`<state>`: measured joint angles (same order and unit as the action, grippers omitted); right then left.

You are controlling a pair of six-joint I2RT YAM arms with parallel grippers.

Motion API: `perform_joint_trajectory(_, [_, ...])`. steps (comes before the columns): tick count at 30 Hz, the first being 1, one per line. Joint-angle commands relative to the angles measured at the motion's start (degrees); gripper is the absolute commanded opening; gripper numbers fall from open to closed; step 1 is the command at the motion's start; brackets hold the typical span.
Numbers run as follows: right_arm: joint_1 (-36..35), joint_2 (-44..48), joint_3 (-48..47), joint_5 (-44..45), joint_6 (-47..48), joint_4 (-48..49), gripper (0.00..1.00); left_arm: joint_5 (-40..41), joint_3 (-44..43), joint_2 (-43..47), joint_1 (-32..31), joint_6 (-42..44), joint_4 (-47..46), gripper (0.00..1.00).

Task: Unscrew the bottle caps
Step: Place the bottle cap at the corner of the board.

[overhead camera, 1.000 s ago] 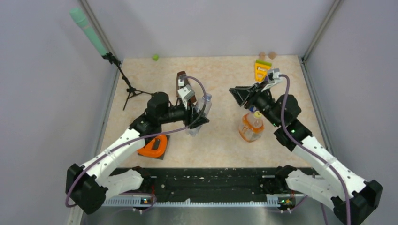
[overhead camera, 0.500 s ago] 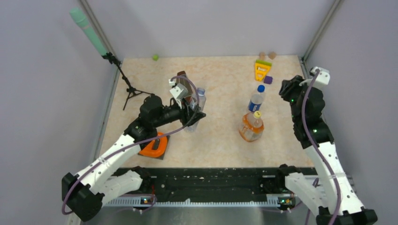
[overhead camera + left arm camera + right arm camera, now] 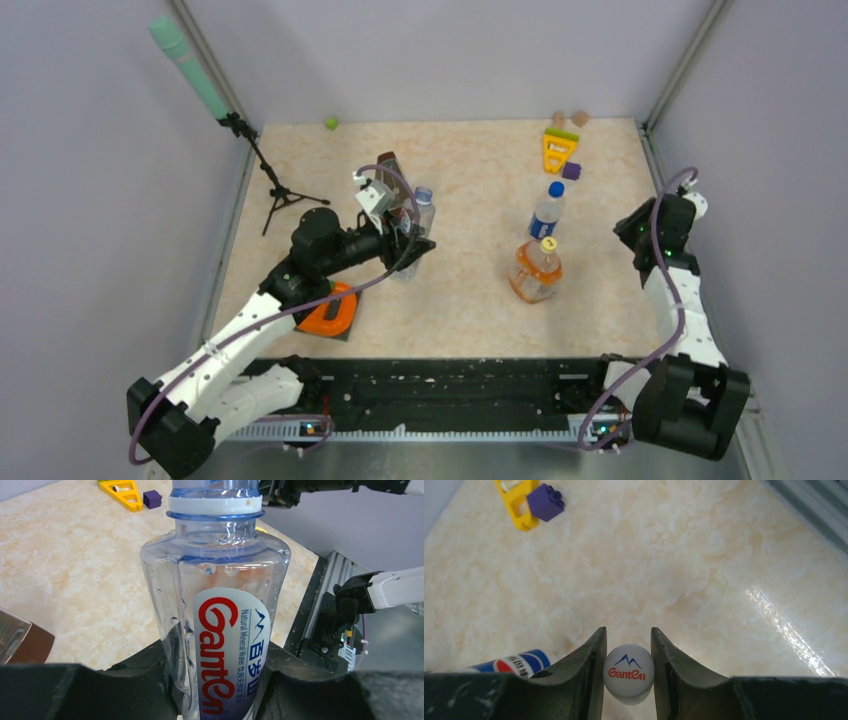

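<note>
Over the right side of the tabletop (image 3: 704, 565), your right end effector (image 3: 628, 666) pinches the loose white Ganten cap (image 3: 629, 675) across its rim; it's light, stiff, easily flicked out. Your left end effector (image 3: 216, 690) clamps the thin-walled, squashable Ganten bottle (image 3: 220, 580) low on its label.

Bare table (image 3: 470, 170) between the left bottle (image 3: 421, 212), metronome (image 3: 387, 166) just beside it, and the blue-labelled bottle (image 3: 546, 214) and orange bottle (image 3: 534, 274)
</note>
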<state>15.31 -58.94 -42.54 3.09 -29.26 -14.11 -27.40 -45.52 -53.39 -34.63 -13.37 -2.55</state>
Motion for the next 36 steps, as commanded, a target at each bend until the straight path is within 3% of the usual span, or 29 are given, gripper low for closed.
perform_joint_trajectory(1, [0.85, -4.98, 2.84, 2.41, -3.61, 7.01, 0.00, -0.28, -0.42, 1.45, -0.06, 1.54, -1.11, 0.00])
perform_joint_trajectory(9, [2.42, -14.03, 8.17, 13.22, -5.43, 18.65, 0.00, -0.03, -0.39, 1.73, 0.00, 1.27, -1.13, 0.00])
perform_joint_trajectory(19, [3.68, -29.21, 7.08, 22.20, -7.37, 22.71, 0.00, -0.80, -0.14, 1.97, -0.07, 0.05, -1.98, 0.00])
perform_joint_trajectory(32, [3.75, -31.04, 6.31, 15.88, -3.06, 20.37, 0.08, -0.67, 0.25, 2.16, -0.06, -0.18, -2.03, 0.01])
perform_joint_trajectory(36, [3.66, -32.35, 5.70, 14.60, -2.98, 19.08, 0.24, -0.46, 1.12, 2.60, -0.01, -0.12, -2.53, 0.01])
